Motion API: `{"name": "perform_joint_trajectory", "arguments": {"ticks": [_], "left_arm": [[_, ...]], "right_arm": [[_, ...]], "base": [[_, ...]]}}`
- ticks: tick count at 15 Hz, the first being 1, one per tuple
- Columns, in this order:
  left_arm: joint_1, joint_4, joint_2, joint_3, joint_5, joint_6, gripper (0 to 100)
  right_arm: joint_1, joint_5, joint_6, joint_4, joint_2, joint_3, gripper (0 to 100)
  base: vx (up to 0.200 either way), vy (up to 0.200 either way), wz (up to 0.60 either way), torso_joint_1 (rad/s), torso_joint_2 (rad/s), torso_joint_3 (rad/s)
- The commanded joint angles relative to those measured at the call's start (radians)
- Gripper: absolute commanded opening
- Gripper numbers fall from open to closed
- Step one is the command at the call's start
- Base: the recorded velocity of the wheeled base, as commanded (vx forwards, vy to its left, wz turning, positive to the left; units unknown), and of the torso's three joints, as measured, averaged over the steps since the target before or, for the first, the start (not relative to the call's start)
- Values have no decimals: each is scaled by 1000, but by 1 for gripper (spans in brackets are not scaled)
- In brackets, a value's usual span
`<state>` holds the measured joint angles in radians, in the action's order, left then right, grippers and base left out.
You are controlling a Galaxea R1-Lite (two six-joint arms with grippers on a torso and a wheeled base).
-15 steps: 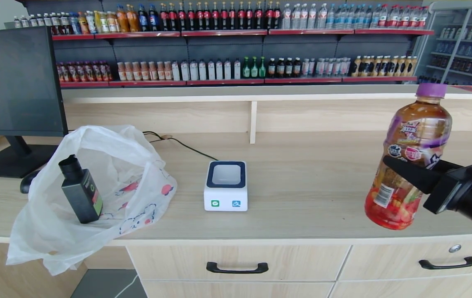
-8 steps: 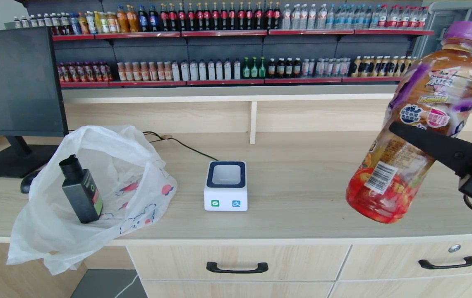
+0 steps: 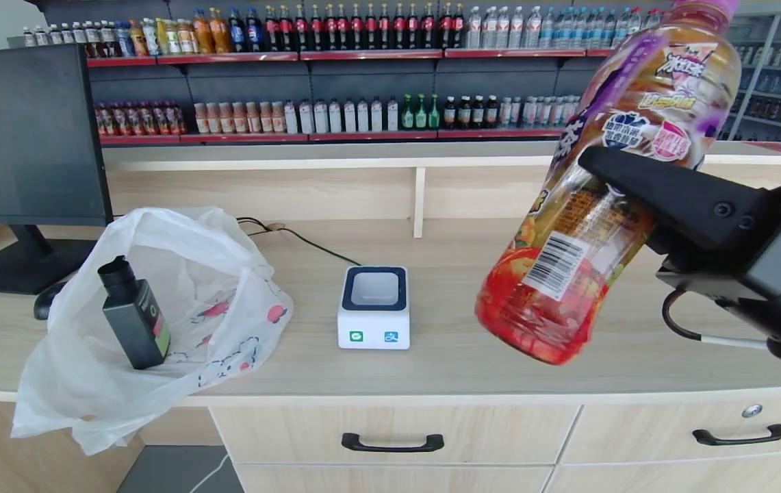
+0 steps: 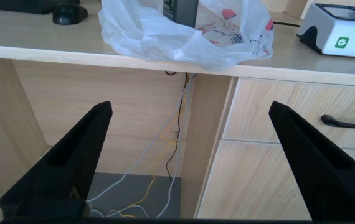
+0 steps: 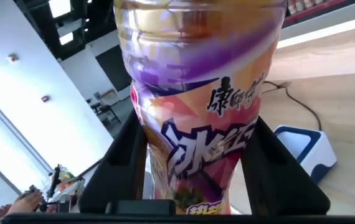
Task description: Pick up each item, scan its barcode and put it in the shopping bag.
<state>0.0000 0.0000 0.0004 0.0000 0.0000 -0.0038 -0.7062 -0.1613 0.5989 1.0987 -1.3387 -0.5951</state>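
Here, bottle (image 3: 561, 274) in right pincer (image 5: 199, 158), seemingly mid-body

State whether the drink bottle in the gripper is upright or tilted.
Tilted. The drink bottle leans in the right gripper: its top lies farther right than its red base.

Bright, even overhead light fills the shop. The tabletop (image 3: 445, 373) carries only faint, soft shadows beside the scanner (image 3: 374, 322) and the bag (image 3: 226, 274). Small highlights glint on the bottle (image 3: 657, 75). In the right wrist view the room behind it washes out pale.
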Motion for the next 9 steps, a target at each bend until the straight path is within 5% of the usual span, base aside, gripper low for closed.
{"name": "perform_joint_trajectory", "arguments": {"ticks": [1, 6, 9], "left_arm": [[0, 0, 0, 0, 0, -1, 100], [0, 0, 0, 0, 0, -1, 100], [0, 0, 0, 0, 0, -1, 100]], "right_arm": [[-65, -11, 45, 121, -125, 31, 0], [-144, -104, 73, 414, -232, 147, 0], [-147, -109, 128, 472, -287, 127, 0]], "base": [[0, 0, 0, 0, 0, 0], [0, 0, 0, 0, 0, 0], [0, 0, 0, 0, 0, 0]]}}
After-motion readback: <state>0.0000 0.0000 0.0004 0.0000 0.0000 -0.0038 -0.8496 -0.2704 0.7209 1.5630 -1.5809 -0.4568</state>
